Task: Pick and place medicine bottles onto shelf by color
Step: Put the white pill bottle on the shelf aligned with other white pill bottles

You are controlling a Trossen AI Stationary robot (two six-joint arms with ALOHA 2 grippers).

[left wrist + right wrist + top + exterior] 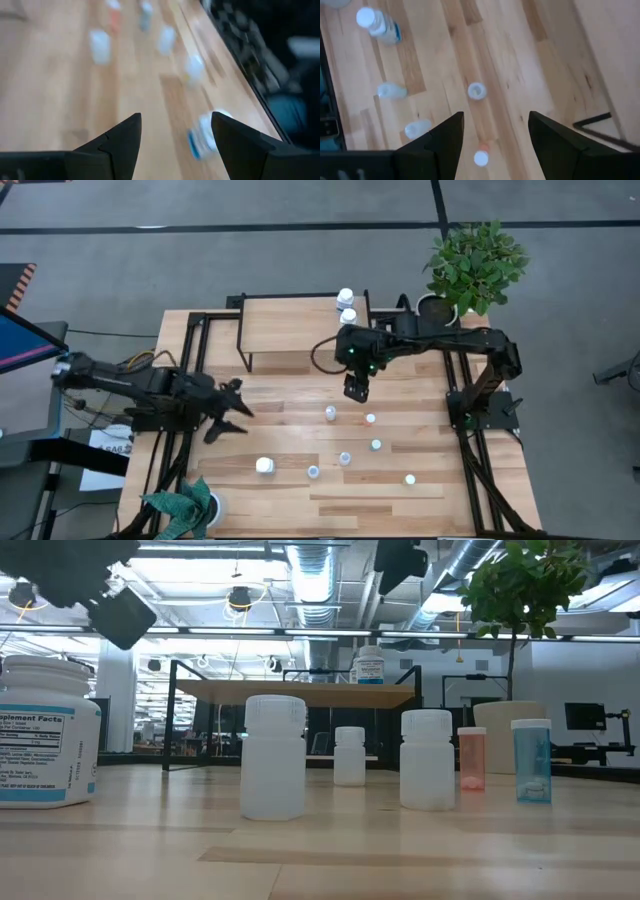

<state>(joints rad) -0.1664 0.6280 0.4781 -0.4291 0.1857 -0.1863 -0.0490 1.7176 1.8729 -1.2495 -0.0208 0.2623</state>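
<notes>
The light-wood shelf [295, 325] stands at the table's far side with two white bottles [347, 306] on its right end; one shows in the low view [369, 665]. Several small bottles [345, 458] stand upright on the table's middle and near right. A larger white bottle with a bluish label [264, 466] stands nearer the left [40, 730]. My right gripper [356, 390] hangs open and empty just in front of the shelf, above a small bottle [477, 90]. My left gripper [235, 412] is open and empty at the table's left, with the labelled bottle [205, 135] ahead of it.
A potted plant [472, 262] stands at the far right corner and another [190, 505] at the near left corner. Black frame rails [470, 440] run along the table's left and right sides. Bare tabletop lies between the shelf and the bottles.
</notes>
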